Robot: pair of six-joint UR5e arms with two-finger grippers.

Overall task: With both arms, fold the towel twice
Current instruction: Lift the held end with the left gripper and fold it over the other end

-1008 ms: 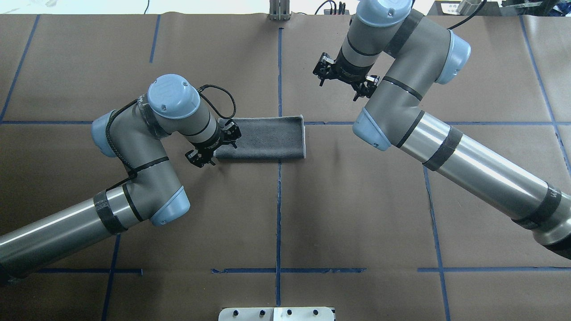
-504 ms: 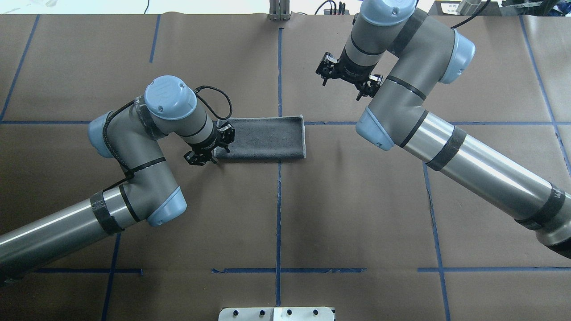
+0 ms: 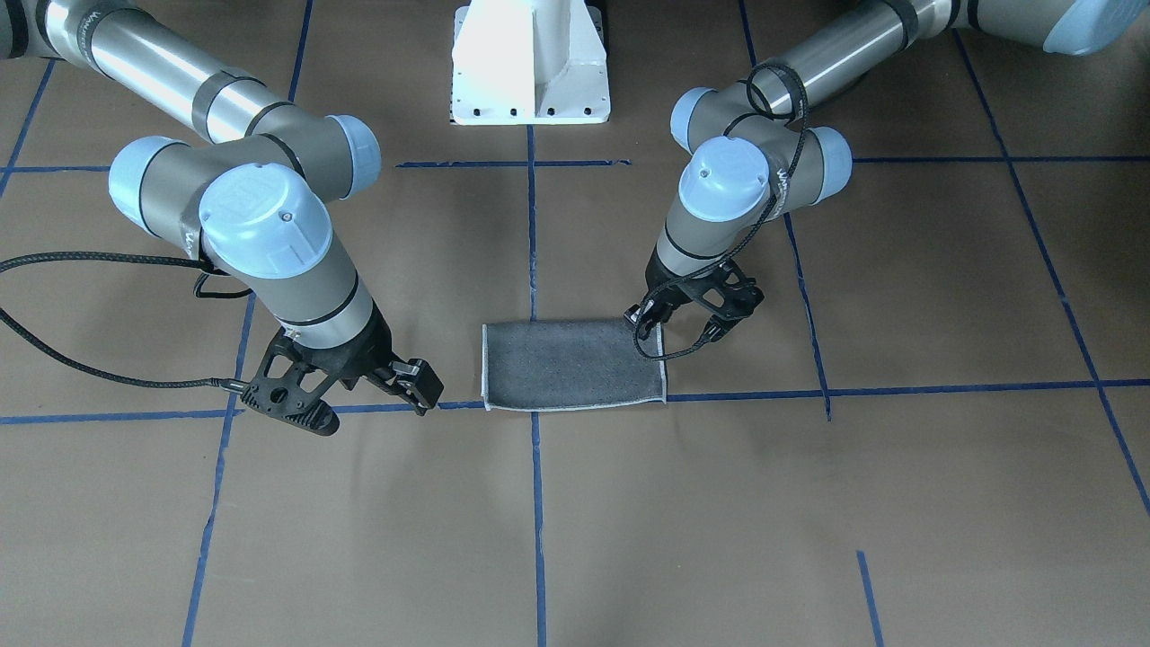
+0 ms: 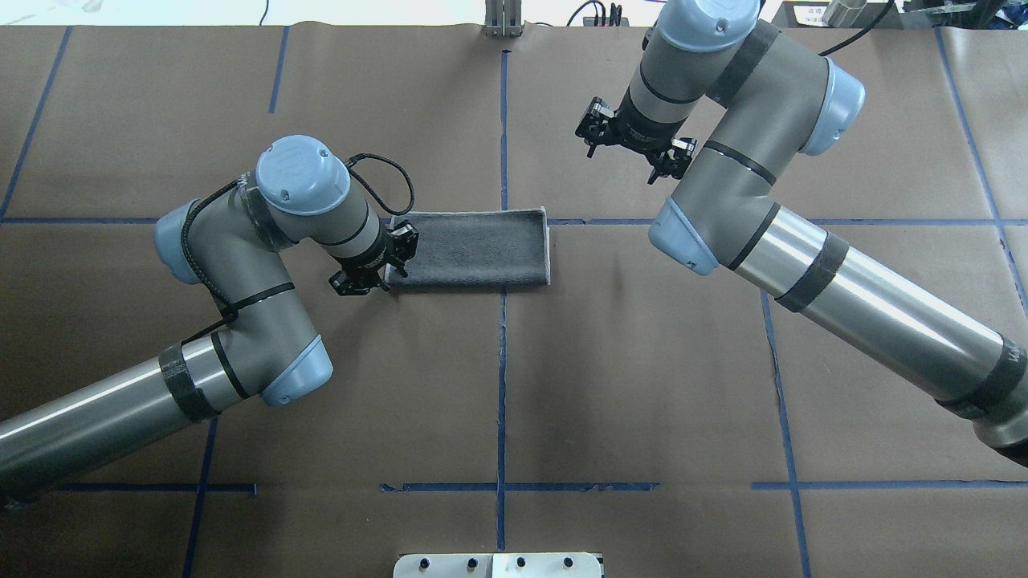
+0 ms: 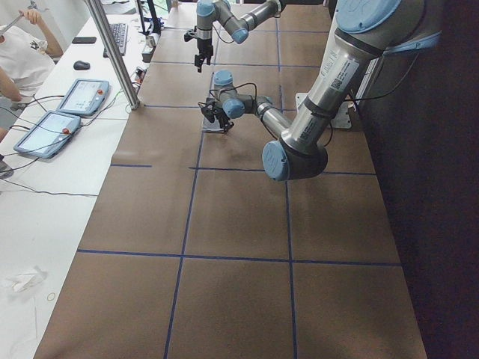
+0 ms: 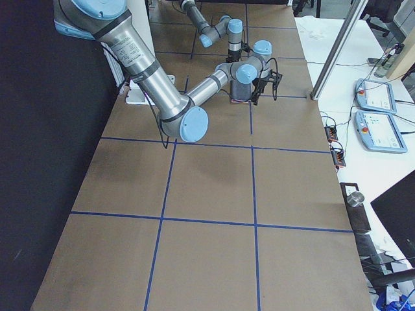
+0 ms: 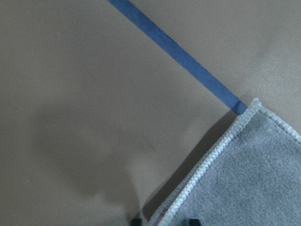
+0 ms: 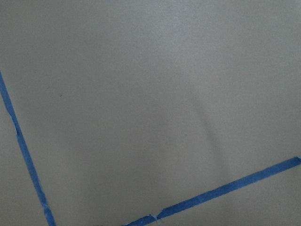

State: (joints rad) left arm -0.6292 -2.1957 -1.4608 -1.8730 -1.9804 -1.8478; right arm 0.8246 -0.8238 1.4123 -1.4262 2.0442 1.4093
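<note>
The towel (image 4: 474, 249) lies folded into a flat strip on the brown table, dark grey face up with its whitish border showing; it also shows in the front view (image 3: 570, 364). The pink-red face is hidden. My left gripper (image 4: 371, 263) is low at the strip's left end, partly open. In the left wrist view its fingertips (image 7: 136, 220) stand on either side of the towel's stitched edge (image 7: 207, 165) near a corner. My right gripper (image 4: 634, 148) is open and empty, held above bare table beyond the towel's right end; it also shows in the front view (image 3: 346, 391).
The white pedestal base (image 3: 530, 63) stands at the robot's side of the table. Blue tape lines (image 4: 502, 361) cross the brown cover. A side table with tablets (image 5: 82, 96), a metal post (image 5: 112, 52) and an operator (image 5: 22, 45) lie beyond the table's far edge.
My left gripper has partly closed at the towel's left end. My right arm has moved slightly to the right and farther from the towel.
</note>
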